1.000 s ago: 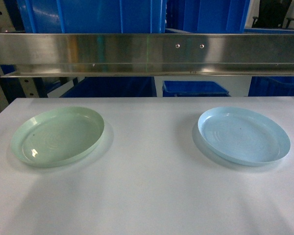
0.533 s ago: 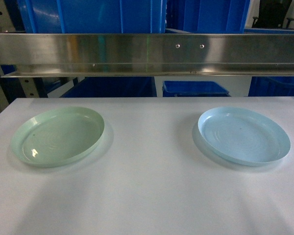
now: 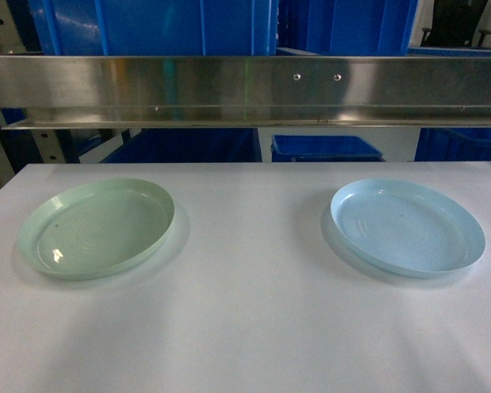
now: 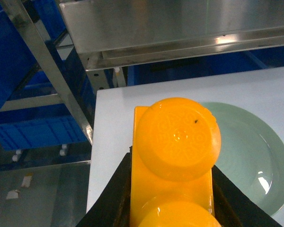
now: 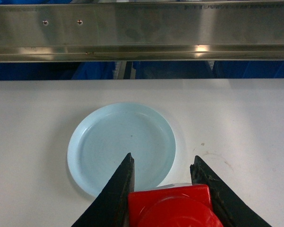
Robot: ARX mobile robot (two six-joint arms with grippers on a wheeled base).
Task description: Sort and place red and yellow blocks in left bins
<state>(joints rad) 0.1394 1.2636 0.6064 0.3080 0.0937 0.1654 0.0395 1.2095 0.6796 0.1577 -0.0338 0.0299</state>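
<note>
A white worktop (image 3: 245,327) spreads below a stainless-steel shelf rail (image 3: 245,86), with blue storage crates (image 3: 147,24) stacked behind it. Two shallow plates sit well apart on the worktop: a green plate (image 3: 96,228) to the left and a light-blue plate (image 3: 407,227) to the right, both bare, apparently serving as the sorting bins the task names.

Neither arm shows in the head view, so both appear to be held back and above the worktop, each poised over its own side. The left hand (image 4: 173,198) clamps a yellow block (image 4: 175,156) between its black jaws, the block's round studs facing the wrist camera and the green plate (image 4: 255,156) lying just beyond and to the right, which suggests a drop into that plate is the step in hand. The right hand (image 5: 163,189) grips a red block (image 5: 170,205), its jaws framing the near edge of the light-blue plate (image 5: 120,146).

Both blocks run off the bottom of their wrist views, so their full length and the exact grip cannot be made out. The yellow block hides part of the green plate's near-left rim. How high either block hangs above the worktop cannot be told. Which plate the red block is meant for is unclear, since the task sends both colours left.
</note>
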